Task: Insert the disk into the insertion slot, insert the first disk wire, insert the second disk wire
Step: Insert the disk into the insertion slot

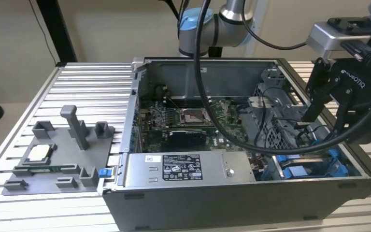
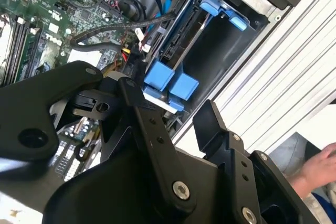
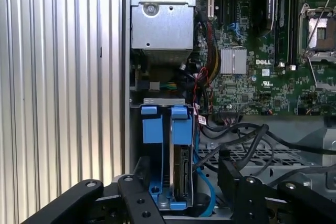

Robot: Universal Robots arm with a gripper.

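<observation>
— Two fingers of the gripper (image 3: 177, 176) are seen nearest in both wrist views. Is anything clamped between them?
— Nothing is held. The fingers (image 2: 144, 124) are spread apart, with the blue carrier (image 3: 152, 129) framed between them. The gripper is hung over the insertion slot (image 2: 220, 51), judged so that it can be reached from straight above.
— Where is the disk (image 3: 182, 156) found?
— It is stood on edge inside the carrier, down in the slot at a corner of the computer case (image 1: 237, 203), just beside the case wall. It is judged to be seated, and its near end is seen between the fingers.
— And the wires?
— A blue cable (image 3: 207, 195) and black cables (image 3: 247, 137) are draped just beside the disk. Whether either is plugged in cannot be told, as the connector end is hidden.
— What is made out farther off?
— The power-supply box (image 3: 163, 24) is set beyond the slot, with the motherboard (image 3: 262, 72) beside it. Outside the case, a grey fixture tray (image 1: 56, 154) is laid on the ribbed table (image 1: 89, 82), at the exterior view's left. A person's hand (image 2: 320, 166) is cropped at the frame edge in the second wrist view, and what it is doing cannot be told.
</observation>
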